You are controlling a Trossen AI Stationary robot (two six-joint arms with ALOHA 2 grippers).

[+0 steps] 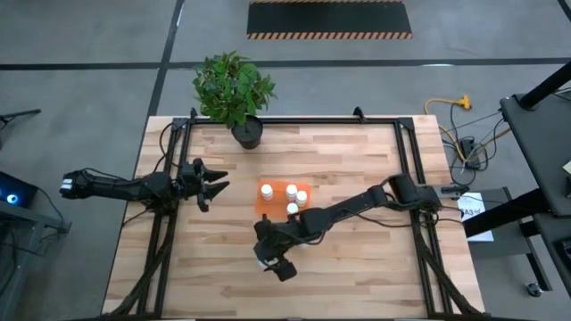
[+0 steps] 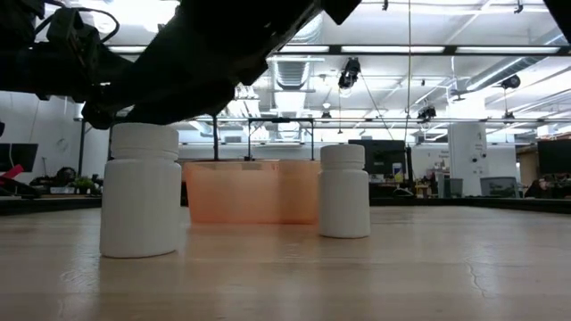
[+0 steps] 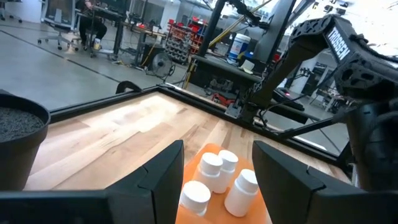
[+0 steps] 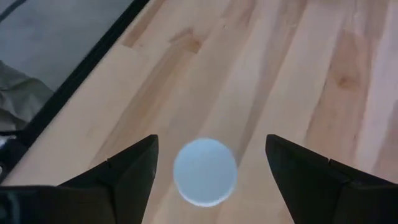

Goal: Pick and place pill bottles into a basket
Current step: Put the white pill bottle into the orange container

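Observation:
A white pill bottle (image 4: 205, 171) stands upright on its base on the wooden table, near the front; the low view also shows this pill bottle (image 2: 140, 190). My right gripper (image 4: 211, 142) hangs open over it, slanting down, one finger on either side of the cap and clear of it. Another pill bottle (image 2: 344, 191) stands in front of the orange basket (image 1: 264, 203). Several pill bottles (image 3: 217, 171) stand inside the basket. My left gripper (image 1: 214, 183) waits open at the table's left, pointing level at the basket.
A black plant pot (image 1: 247, 134) with a green plant (image 1: 234, 85) stands at the table's far edge, behind the basket. Black frame rails (image 1: 161, 241) run along the left and right sides. Bare wood (image 1: 357, 276) lies at the near right.

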